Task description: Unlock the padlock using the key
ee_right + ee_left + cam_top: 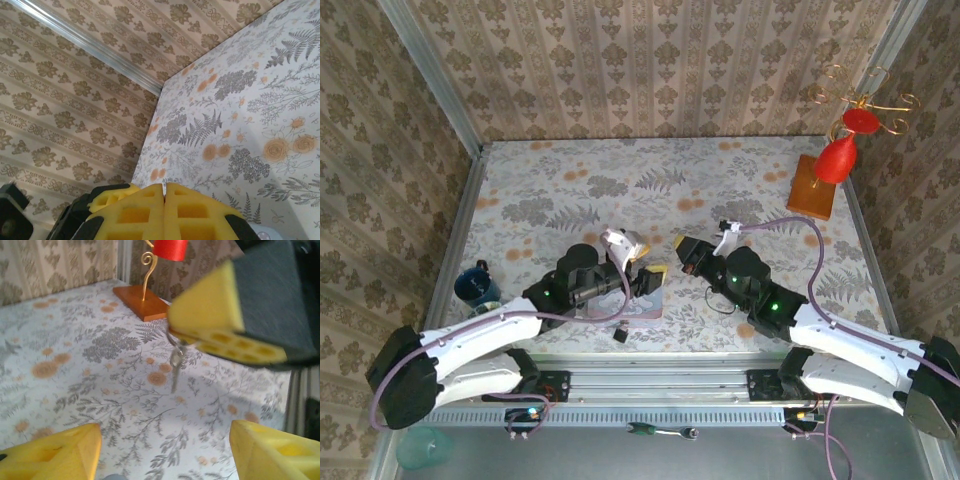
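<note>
Top external view, looking down on a floral-patterned table (580, 190) walled on three sides with patterned wallpaper, two white and black robot arms reaching in from the near edge. The left gripper (655, 275) hangs over a pale blue-pink tin (648, 308) near the front middle of the table. The right gripper (681, 244) points toward it from the right, its yellow tips just beside the left one's. The padlock (620, 336), a tiny dark block, lies on the table just in front of the middle of the tin's near edge, apart from both grippers. A dark blue cup (477, 286) stands at the left edge, and a red ornament on a wooden base (814, 187) stands at the far right. In the left wrist view, the left gripper (165, 445) has its two yellow fingers (50, 455) spread wide, with only bare tabletop between them. Above them, the right gripper (200, 337) comes in from the upper right with its yellow pads pressed together. The key (174, 375), a thin dark sliver on a small metal ring, dangles from those pads in the air above the table. In the right wrist view, the right gripper (164, 200) shows its yellow fingers closed flat against each other, pointing toward the table's far left corner; the key itself is hidden there.
</note>
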Robot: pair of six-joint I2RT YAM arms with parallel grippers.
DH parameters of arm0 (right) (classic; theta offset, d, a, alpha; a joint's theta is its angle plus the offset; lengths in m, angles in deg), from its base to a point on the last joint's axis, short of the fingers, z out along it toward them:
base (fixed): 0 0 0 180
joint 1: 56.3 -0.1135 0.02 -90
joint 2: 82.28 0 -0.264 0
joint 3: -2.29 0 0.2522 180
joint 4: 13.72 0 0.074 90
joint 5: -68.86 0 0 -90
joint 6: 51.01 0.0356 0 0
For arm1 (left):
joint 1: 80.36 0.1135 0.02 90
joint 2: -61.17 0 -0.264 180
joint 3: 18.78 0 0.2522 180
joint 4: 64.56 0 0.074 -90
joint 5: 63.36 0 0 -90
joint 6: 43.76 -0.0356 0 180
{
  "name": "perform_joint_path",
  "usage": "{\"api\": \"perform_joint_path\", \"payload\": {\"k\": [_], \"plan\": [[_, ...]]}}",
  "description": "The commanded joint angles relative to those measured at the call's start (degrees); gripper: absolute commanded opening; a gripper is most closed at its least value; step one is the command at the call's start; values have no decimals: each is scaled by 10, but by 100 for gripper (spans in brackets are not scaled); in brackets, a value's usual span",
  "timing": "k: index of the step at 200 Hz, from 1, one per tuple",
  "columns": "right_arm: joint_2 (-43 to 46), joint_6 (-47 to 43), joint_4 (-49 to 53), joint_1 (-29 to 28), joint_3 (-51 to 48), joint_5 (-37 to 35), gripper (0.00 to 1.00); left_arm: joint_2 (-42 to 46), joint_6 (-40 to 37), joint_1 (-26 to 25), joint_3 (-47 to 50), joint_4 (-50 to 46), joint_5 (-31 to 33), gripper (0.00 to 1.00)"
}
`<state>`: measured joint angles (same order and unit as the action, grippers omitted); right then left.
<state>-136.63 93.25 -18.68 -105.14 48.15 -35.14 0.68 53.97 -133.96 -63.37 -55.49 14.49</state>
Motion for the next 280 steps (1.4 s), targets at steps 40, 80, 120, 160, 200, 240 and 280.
{"api": "perform_joint_path", "payload": {"k": [40,80,120,160,200,240,280], "plan": [[8,36,-5,-11,5,19,0,-24,-193,-1,39,135,-84,53],[6,40,-7,-15,14,29,0,-75,-172,11,35,208,-97,37],[-1,44,-17,-22,14,29,0,-107,-155,25,22,238,-96,35],[-2,44,-19,-23,13,28,0,-113,-151,28,18,238,-103,32],[-2,44,-19,-24,14,29,0,-111,-147,30,19,238,-115,21],[-2,47,-15,-24,14,28,0,-109,-151,32,19,230,-112,0],[-1,47,6,-24,20,22,0,-100,-152,38,21,237,-105,0]]}}
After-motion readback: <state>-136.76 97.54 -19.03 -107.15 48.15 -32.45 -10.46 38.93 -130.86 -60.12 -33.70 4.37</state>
